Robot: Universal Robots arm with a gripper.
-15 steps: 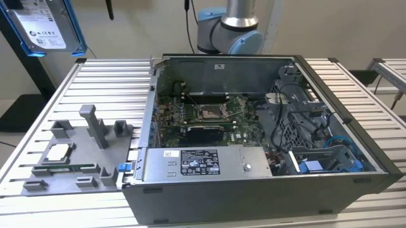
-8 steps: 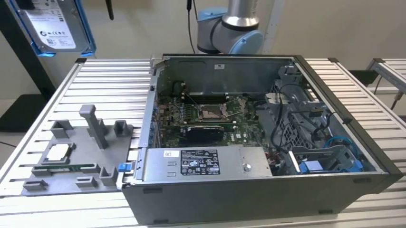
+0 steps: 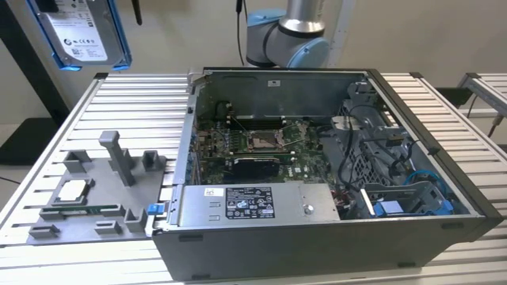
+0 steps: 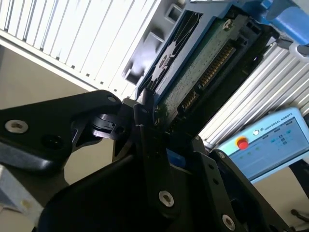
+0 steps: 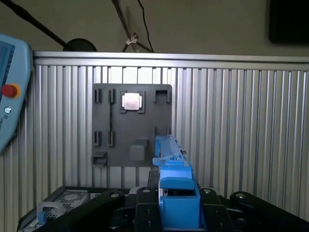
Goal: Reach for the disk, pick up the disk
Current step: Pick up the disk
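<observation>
The disk (image 3: 83,29), a silver-grey drive with a white label in a bright blue caddy, hangs high in the air at the exterior view's upper left, above the table's far corner. In the second wrist view its underside (image 4: 203,63) shows a green circuit board and connector, and my gripper (image 4: 153,118) is shut on its end with black fingers on either side. In the first wrist view the caddy's blue edge (image 5: 173,183) stands upright between the fingers of the gripper (image 5: 176,205).
An open computer case (image 3: 317,243) fills the table's middle and right. A grey fixture plate (image 3: 111,196) with a small silver chip (image 3: 71,191) lies on the slatted table (image 3: 135,113) below the disk. The arm's base (image 3: 289,35) stands behind. A teach pendant (image 4: 270,140) is nearby.
</observation>
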